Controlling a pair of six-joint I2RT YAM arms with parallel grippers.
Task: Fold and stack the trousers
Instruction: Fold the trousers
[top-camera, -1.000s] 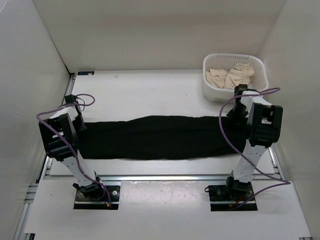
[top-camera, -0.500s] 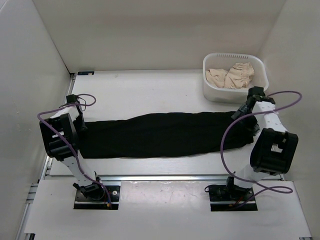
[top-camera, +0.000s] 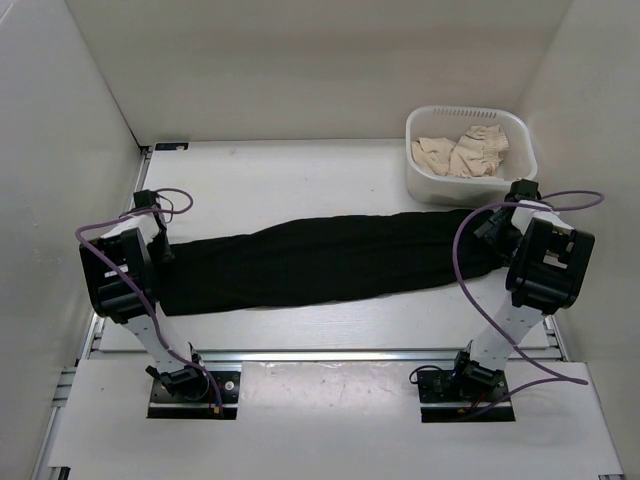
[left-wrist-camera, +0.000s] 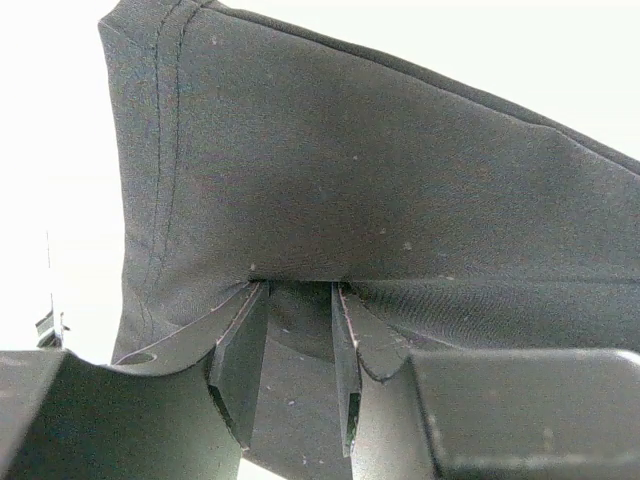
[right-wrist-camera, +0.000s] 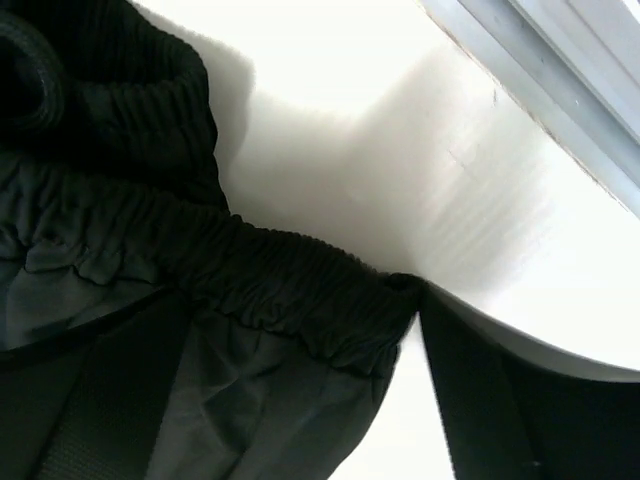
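The black trousers (top-camera: 320, 265) lie stretched in a long band across the table, left to right. My left gripper (top-camera: 160, 250) is at their left end. In the left wrist view it (left-wrist-camera: 298, 290) is partly open on the trousers (left-wrist-camera: 380, 180), with cloth showing between the fingers (left-wrist-camera: 240, 350). My right gripper (top-camera: 497, 225) is at the right end, by the gathered waistband (right-wrist-camera: 290, 285). There the jaws stand wide with the waistband bunched across the gap (right-wrist-camera: 290, 300). It touches the right finger (right-wrist-camera: 480, 400); the left finger is in view over the cloth.
A white basket (top-camera: 425, 185) with beige garments (top-camera: 465, 152) stands at the back right, just behind my right gripper. White walls close in the table on three sides. A metal rail (top-camera: 350, 353) runs along the near edge.
The right arm swung out from the trousers' end, then returned to the waistband. The right end of the trousers has shifted towards the back. The left gripper stayed in place, partly open.
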